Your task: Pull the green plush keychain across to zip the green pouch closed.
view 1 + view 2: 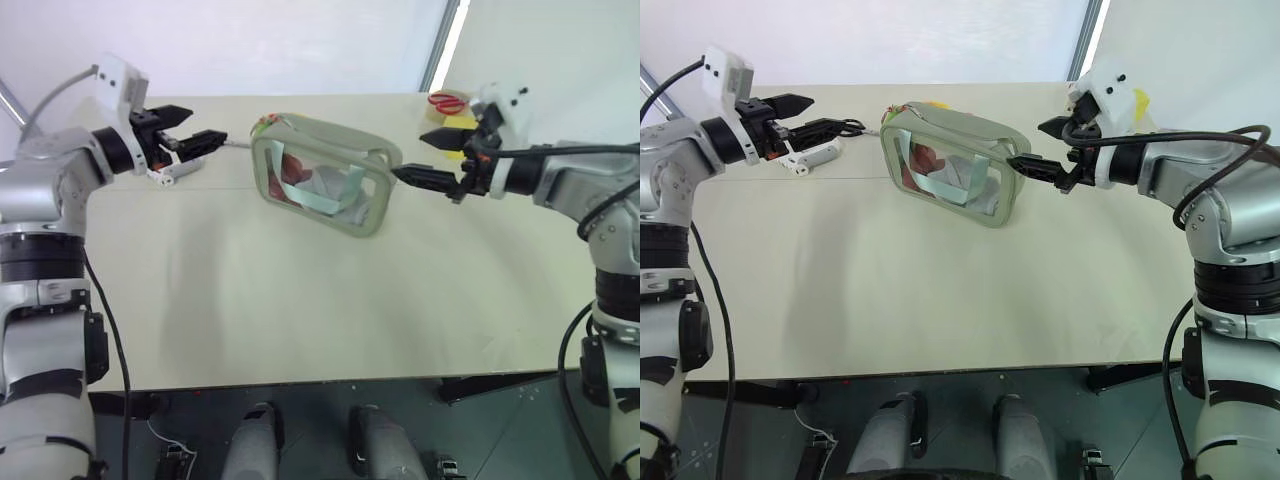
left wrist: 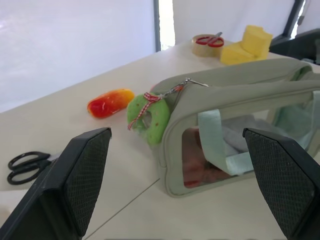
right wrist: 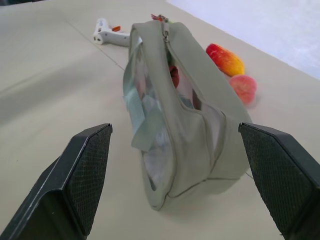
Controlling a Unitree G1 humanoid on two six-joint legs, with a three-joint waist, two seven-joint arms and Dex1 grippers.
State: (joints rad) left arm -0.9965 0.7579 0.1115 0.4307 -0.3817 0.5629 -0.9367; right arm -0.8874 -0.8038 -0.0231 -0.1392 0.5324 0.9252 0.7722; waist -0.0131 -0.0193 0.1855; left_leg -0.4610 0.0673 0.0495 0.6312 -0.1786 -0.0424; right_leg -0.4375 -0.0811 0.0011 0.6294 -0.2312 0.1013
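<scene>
Two grippers of mine are raised over the table, one on each side of the green pouch, and both have their fingers spread wide with nothing between them. The pouch stands upright near the middle of the table, its clear window turned toward me, with a mint strap across that window. My left gripper is at about 9 o'clock from the pouch, close to its end but apart from it. My right gripper is at about 3 o'clock, its lower finger very near the other end; whether it touches I cannot tell. The green plush keychain hangs from the zipper pull at the pouch end nearest my left gripper, with a small red-checked ribbon on it. Beyond it, at about 11 o'clock in the left wrist view, lies a red-and-yellow toy. Black scissors lie on the table near my left fingers. A pink ball rests beside the toy, behind the pouch.
</scene>
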